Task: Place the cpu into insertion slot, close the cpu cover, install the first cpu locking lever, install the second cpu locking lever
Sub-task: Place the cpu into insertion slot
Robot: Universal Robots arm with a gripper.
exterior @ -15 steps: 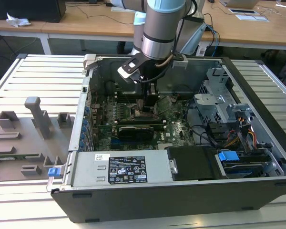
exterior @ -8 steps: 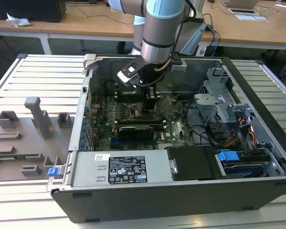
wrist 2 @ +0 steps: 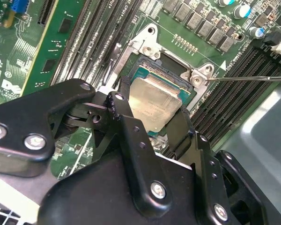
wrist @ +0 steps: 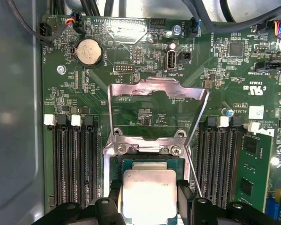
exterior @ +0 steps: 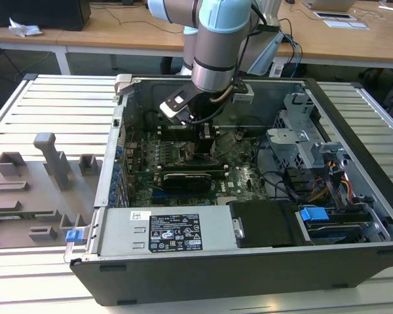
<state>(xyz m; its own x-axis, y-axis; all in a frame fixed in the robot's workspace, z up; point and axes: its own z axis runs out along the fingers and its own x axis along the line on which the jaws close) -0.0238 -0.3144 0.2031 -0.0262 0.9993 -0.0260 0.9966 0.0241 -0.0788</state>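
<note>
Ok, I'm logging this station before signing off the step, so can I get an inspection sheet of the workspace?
surface: slatted white table carrying an open computer case.
job's things: chip sits in the socket; cover flipped open; thin lever free beside it.
clutter: grey plastic holders at the exterior view's left.
grippers: gripper looks closed on the chip's sides.
cables: coloured wires inside the case.
surroundings: wooden desks behind.

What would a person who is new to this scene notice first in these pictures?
The robot arm reaches down into the open computer case in the exterior view. In both wrist views its gripper clasps the cpu over the insertion slot, and the cpu cover stands open beside it.
</note>
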